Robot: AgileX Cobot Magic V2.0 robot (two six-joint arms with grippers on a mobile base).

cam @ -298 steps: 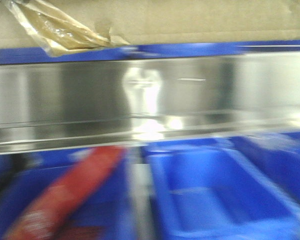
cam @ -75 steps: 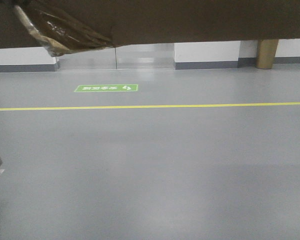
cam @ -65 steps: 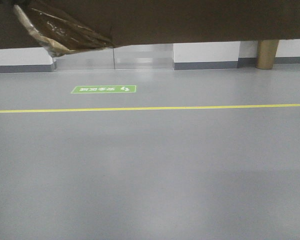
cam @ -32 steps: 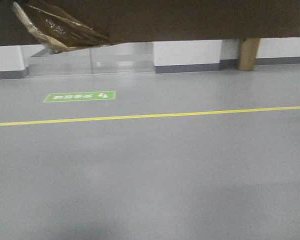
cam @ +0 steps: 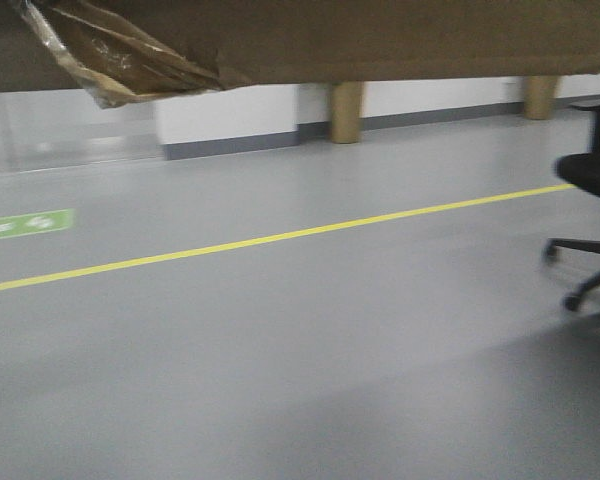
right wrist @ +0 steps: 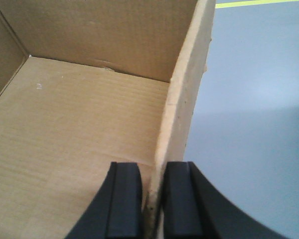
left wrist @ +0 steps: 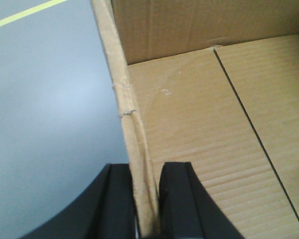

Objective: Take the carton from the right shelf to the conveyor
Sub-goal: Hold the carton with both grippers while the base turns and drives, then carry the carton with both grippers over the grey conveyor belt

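Note:
The brown carton (cam: 380, 40) hangs across the top of the front view, held in the air, with a crumpled scrap of yellowish tape (cam: 110, 60) at its lower left. My left gripper (left wrist: 145, 199) is shut on the carton's left wall (left wrist: 119, 74), one black finger outside and one inside. My right gripper (right wrist: 152, 199) is shut on the carton's right wall (right wrist: 189, 89) in the same way. The carton's inside (right wrist: 74, 129) is empty. The right shelf and the conveyor are out of view.
Grey floor (cam: 300, 350) with a yellow line (cam: 280, 238) running across it. A green floor sign (cam: 25, 223) lies at the left. A black office chair (cam: 585, 230) stands at the right edge. White wall with tan pillars (cam: 346, 110) at the back.
The view has swung from the steel shelf and blue bins to open floor, then on to the right: the green sign slid left and a black chair came in at the right. The carton stays held.

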